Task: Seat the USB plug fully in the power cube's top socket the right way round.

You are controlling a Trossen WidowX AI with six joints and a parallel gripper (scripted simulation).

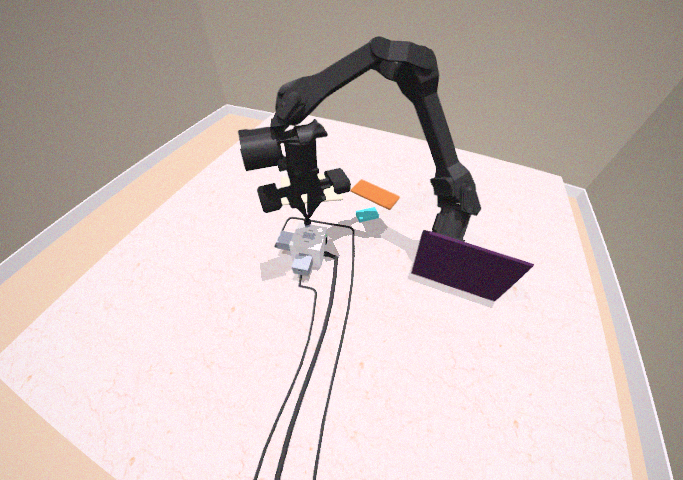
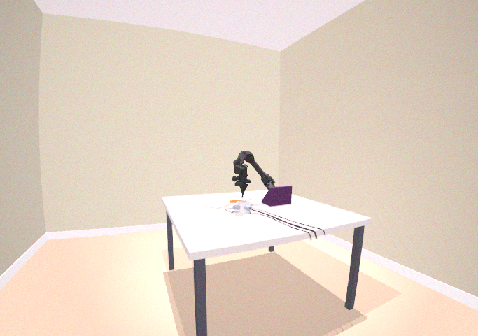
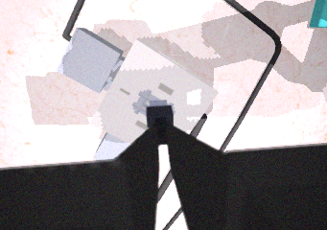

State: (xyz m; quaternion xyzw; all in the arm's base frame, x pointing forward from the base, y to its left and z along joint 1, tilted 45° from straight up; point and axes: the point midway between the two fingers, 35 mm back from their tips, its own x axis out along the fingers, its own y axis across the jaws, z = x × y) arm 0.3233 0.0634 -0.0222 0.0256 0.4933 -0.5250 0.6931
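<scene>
Gripper (image 3: 160, 126) pinched narrow on the small dark square USB plug (image 3: 160, 113), right over the top face of the pale power cube (image 3: 171, 79). Only the wrist view resolves that grip and the cube's slots; whether the plug sits in the socket, can't tell. Top view adds context: flat orange card (image 1: 375, 193), teal block (image 1: 367, 213), slanted purple panel (image 1: 466, 266), three thin black cables (image 1: 319, 333) running toward the near table (image 2: 215, 237) edge.

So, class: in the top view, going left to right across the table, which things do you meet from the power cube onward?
Power cube → teal block → orange card → purple panel. The gripper, shut on the USB plug, overlaps the cube, so it is left out.
</scene>
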